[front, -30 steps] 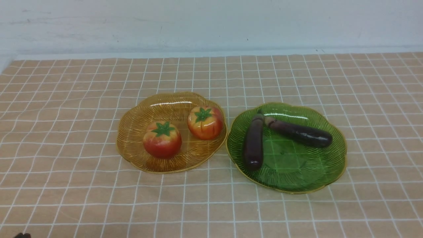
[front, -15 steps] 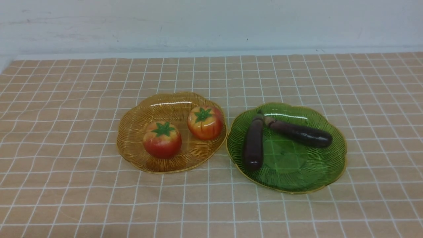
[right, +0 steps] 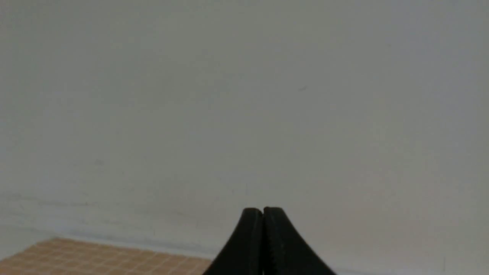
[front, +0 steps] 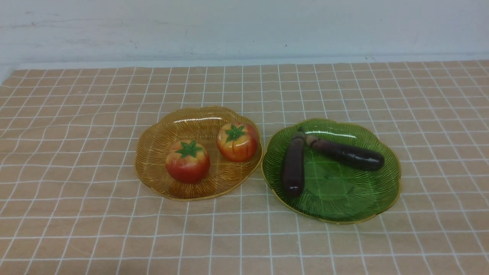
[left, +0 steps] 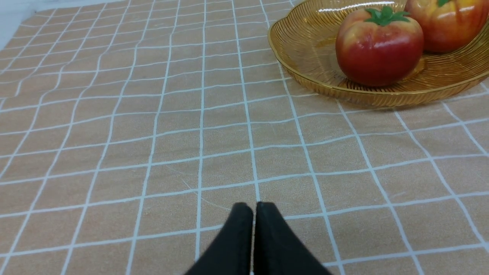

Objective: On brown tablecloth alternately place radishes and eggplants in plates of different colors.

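Observation:
On the brown tablecloth (front: 76,172) stand two plates side by side. The amber plate (front: 153,149) holds two radishes, one nearer (front: 187,162) and one farther right (front: 237,141). The green plate (front: 366,198) holds two eggplants, one lying lengthwise (front: 293,166) and one slanting across (front: 345,154), their stem ends touching. Neither arm shows in the front view. In the left wrist view my left gripper (left: 254,206) is shut and empty above bare cloth, short of the amber plate (left: 298,57) and the nearer radish (left: 378,47). My right gripper (right: 263,211) is shut and empty, facing the wall.
A pale wall (front: 244,26) runs behind the table's far edge. The cloth is slightly wrinkled at the left. In the right wrist view only a corner of the brown tablecloth (right: 95,258) shows below the wall.
A dark tip at the bottom left corner of the front view one second ago has gone out of view. The plates, radishes and eggplants have not moved.

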Available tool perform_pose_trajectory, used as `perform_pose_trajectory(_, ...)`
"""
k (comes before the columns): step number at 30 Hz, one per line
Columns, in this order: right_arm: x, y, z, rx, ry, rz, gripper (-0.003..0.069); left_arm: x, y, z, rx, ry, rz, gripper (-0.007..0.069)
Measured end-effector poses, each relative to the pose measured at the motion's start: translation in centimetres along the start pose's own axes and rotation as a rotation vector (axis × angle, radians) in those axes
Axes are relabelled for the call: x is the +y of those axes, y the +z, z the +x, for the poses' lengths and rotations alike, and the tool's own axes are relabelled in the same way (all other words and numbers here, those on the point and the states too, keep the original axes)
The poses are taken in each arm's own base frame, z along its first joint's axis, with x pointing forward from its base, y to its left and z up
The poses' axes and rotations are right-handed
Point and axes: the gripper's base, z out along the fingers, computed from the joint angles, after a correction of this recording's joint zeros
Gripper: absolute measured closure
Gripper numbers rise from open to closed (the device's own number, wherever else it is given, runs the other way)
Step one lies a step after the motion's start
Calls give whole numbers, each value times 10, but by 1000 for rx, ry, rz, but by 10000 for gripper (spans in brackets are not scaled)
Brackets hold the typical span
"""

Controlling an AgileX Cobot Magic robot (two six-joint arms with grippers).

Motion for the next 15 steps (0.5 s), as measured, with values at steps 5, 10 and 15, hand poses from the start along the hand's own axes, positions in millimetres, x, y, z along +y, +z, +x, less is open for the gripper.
perform_pose_trajectory(5, -6, 5, 49, 201, -43, 130, 674, 0, 0, 0, 0, 0, 0, 627)
perform_pose_trajectory(10, -16, 2, 101, 388, -61, 271, 674, 0, 0, 0, 0, 0, 0, 627)
perform_pose_trajectory(15, -26, -7, 145, 515, -49, 402, 674, 0, 0, 0, 1, 0, 0, 627)
